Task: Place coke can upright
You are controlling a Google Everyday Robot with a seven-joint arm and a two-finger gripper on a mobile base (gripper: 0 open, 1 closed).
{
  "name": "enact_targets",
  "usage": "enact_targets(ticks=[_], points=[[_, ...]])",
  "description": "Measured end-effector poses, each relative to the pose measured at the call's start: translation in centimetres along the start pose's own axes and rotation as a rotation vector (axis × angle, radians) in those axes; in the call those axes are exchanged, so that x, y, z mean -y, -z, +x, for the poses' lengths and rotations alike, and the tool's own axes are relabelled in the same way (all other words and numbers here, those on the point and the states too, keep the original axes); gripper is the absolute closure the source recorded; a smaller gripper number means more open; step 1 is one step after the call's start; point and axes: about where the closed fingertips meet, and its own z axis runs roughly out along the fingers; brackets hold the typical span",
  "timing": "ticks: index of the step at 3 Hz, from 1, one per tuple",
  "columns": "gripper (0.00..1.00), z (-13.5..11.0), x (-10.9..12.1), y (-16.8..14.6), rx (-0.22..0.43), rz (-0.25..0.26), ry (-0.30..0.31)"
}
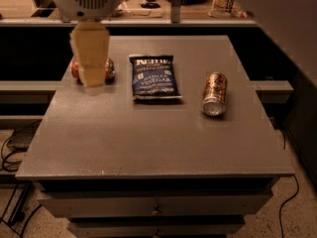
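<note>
Grey table point(148, 148), coke can point(110, 70) lying sideways, claw point(93, 81) in front of it

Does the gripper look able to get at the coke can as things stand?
Likely yes. The gripper hangs directly in front of the coke can, which lies on its side near the table's left edge. The chip bag lies apart to its right; nothing seems to block the way.

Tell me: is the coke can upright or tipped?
Tipped: the coke can shows on both sides of the pincer, which hangs directly in front of it.
</note>
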Motion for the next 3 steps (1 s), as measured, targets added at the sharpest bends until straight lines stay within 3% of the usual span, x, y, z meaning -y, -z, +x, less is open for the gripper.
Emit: enact_targets(ticks=[1,3], points=[[0.0,-0.3,4.1,-3.3,-0.011,0.003,0.004],[0.0,0.0,4.2,-4.6,-0.033,-0.022,-0.014]])
